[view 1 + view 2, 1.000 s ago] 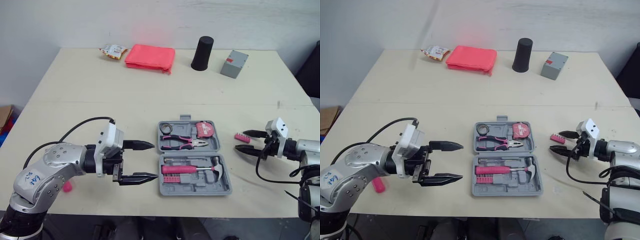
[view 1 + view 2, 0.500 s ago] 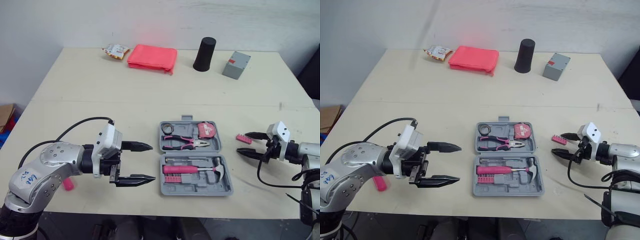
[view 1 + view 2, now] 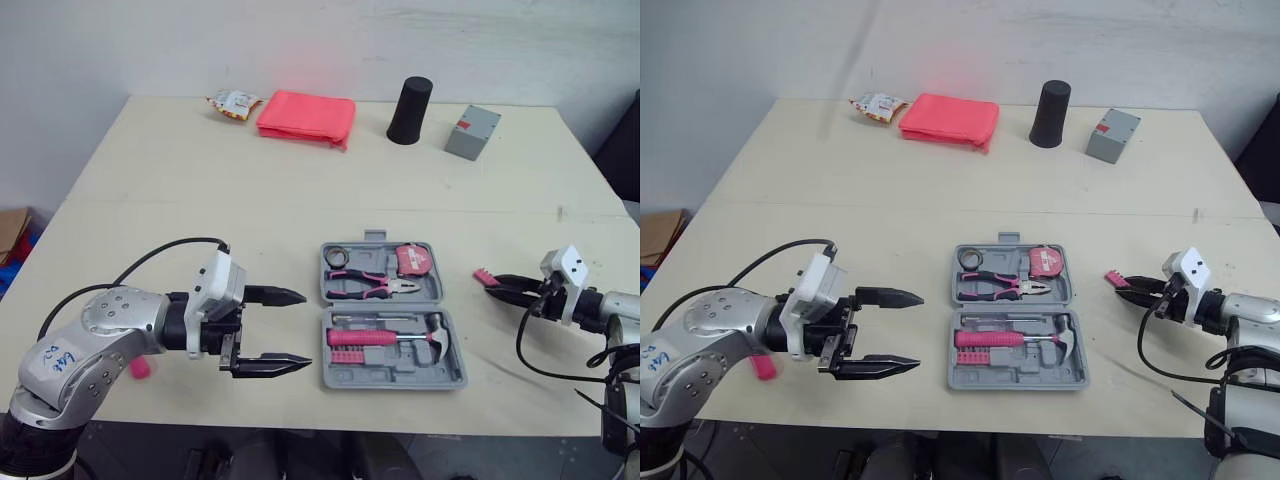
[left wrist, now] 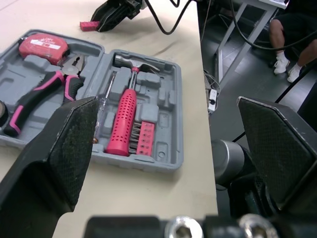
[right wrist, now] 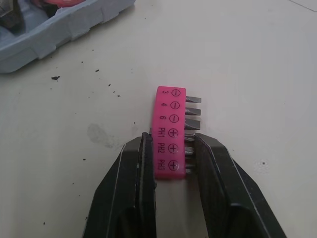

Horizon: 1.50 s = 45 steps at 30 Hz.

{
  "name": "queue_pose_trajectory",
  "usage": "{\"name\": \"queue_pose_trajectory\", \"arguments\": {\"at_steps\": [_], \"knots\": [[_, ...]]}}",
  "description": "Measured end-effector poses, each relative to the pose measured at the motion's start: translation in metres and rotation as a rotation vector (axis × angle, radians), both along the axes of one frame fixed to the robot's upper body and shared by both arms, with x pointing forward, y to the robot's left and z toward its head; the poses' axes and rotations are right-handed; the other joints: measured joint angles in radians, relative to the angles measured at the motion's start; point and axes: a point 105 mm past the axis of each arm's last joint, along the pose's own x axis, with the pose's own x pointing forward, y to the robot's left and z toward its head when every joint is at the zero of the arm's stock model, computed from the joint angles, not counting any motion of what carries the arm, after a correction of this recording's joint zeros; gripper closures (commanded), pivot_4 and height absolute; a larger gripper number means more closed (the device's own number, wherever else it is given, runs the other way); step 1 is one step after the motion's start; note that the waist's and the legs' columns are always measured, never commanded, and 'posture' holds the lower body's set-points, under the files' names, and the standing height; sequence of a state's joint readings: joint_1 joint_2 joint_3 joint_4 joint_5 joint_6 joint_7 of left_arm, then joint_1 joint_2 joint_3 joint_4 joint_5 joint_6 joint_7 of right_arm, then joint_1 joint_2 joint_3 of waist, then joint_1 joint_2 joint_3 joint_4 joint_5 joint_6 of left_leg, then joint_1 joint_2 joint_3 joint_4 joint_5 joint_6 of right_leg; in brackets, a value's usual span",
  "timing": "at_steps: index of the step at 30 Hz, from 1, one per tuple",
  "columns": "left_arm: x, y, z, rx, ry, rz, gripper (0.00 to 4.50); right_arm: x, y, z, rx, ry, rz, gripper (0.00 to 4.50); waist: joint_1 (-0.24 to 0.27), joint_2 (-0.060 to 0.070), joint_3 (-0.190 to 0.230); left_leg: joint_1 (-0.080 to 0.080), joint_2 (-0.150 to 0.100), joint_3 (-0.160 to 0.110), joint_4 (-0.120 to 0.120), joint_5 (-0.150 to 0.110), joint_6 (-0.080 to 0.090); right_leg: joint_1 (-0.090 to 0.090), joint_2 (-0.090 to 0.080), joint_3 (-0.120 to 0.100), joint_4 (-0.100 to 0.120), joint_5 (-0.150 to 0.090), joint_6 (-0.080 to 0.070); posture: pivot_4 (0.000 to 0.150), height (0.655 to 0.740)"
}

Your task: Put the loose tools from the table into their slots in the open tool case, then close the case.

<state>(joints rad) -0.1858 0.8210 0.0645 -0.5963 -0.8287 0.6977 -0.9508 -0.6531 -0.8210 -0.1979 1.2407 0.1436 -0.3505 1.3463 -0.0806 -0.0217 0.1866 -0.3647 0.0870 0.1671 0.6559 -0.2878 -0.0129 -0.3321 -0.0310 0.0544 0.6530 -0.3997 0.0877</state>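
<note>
The grey tool case (image 3: 452,375) lies open near the table's front edge, holding pliers (image 3: 368,284), a tape measure (image 3: 411,260) and a pink-handled hammer (image 3: 380,337). To its right a pink bit holder (image 5: 171,121) rests on the table. My right gripper (image 5: 171,144) is shut on that holder's near end, its fingers (image 5: 138,158) pressing both long sides. Left of the case my left gripper (image 3: 290,328) hovers open, pointing at the case with nothing between its fingers. A small pink tool (image 3: 762,366) lies on the table, partly hidden by my left arm.
At the table's far edge sit a snack packet (image 3: 232,102), a red pouch (image 3: 305,115), a black cup (image 3: 409,109) and a grey box (image 3: 471,131). Bare tabletop stretches between them and the case. The case lies close to the front edge.
My right gripper has gone from open around the pink bit holder to shut on it. The left gripper has stayed open beside the case. The head view has shifted a little.
</note>
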Motion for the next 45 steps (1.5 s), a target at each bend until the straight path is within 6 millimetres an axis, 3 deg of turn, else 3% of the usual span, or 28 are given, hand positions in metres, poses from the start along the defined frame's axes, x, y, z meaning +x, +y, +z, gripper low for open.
{"name": "queue_pose_trajectory", "arguments": {"at_steps": [5,10,14,21,26,31,39,45], "knots": [[-0.001,-0.009,-0.001,-0.039,-0.015,-0.02,0.0,-0.001,0.001,0.005,-0.005,-0.045,0.022,3.74,-0.002,0.001,0.001,0.0,-0.002,0.0,0.0,0.0,0.002,0.0,-0.002,0.0,-0.001,0.001,0.001,0.15,0.74],[0.005,-0.014,-0.001,-0.066,-0.109,-0.031,0.0,-0.002,0.015,0.039,-0.133,-0.175,0.116,3.74,-0.002,0.003,0.001,-0.006,0.0,0.0,-0.005,0.001,0.0,-0.008,0.0,0.001,0.0,0.001,0.001,0.15,0.74],[0.008,-0.012,-0.002,-0.059,-0.183,-0.049,0.0,-0.018,0.027,0.06,-0.263,-0.115,0.117,3.74,0.003,0.004,0.001,-0.007,0.002,0.001,-0.008,0.001,-0.003,-0.011,0.003,0.001,0.0,-0.001,-0.002,0.15,0.74],[0.006,-0.014,-0.011,-0.087,-0.187,-0.13,0.0,-0.071,0.113,0.103,-0.405,-0.065,0.47,3.74,-0.001,0.003,0.003,-0.005,0.005,0.001,-0.008,0.0,-0.005,-0.01,0.005,0.001,-0.001,-0.002,-0.003,0.15,0.74],[0.007,-0.015,-0.026,-0.078,-0.176,-0.158,0.0,-0.096,0.151,0.079,-0.5,0.045,0.604,3.74,0.003,0.002,0.003,-0.007,0.005,0.001,-0.009,-0.001,-0.004,-0.012,0.004,0.001,-0.003,-0.002,-0.003,0.15,0.74],[0.008,-0.021,-0.032,-0.08,-0.198,-0.165,0.0,-0.113,0.17,0.06,-0.525,0.131,0.63,3.74,0.007,0.002,0.003,-0.01,0.005,0.001,-0.01,-0.002,-0.004,-0.013,0.004,0.001,-0.006,-0.002,-0.003,0.15,0.74],[0.003,-0.018,-0.041,-0.069,-0.147,-0.13,0.0,-0.12,0.159,0.043,-0.652,0.223,0.582,3.74,0.0,0.001,0.003,-0.01,0.005,0.002,-0.01,-0.003,-0.004,-0.013,0.004,0.001,-0.007,-0.002,-0.004,0.15,0.74],[0.0,-0.023,-0.035,-0.077,-0.138,-0.12,0.0,-0.116,0.167,0.042,-0.651,0.21,0.592,3.74,0.0,0.001,0.003,-0.01,0.006,0.002,-0.01,-0.003,-0.004,-0.013,0.004,0.001,-0.007,-0.002,-0.004,0.15,0.74]]}}
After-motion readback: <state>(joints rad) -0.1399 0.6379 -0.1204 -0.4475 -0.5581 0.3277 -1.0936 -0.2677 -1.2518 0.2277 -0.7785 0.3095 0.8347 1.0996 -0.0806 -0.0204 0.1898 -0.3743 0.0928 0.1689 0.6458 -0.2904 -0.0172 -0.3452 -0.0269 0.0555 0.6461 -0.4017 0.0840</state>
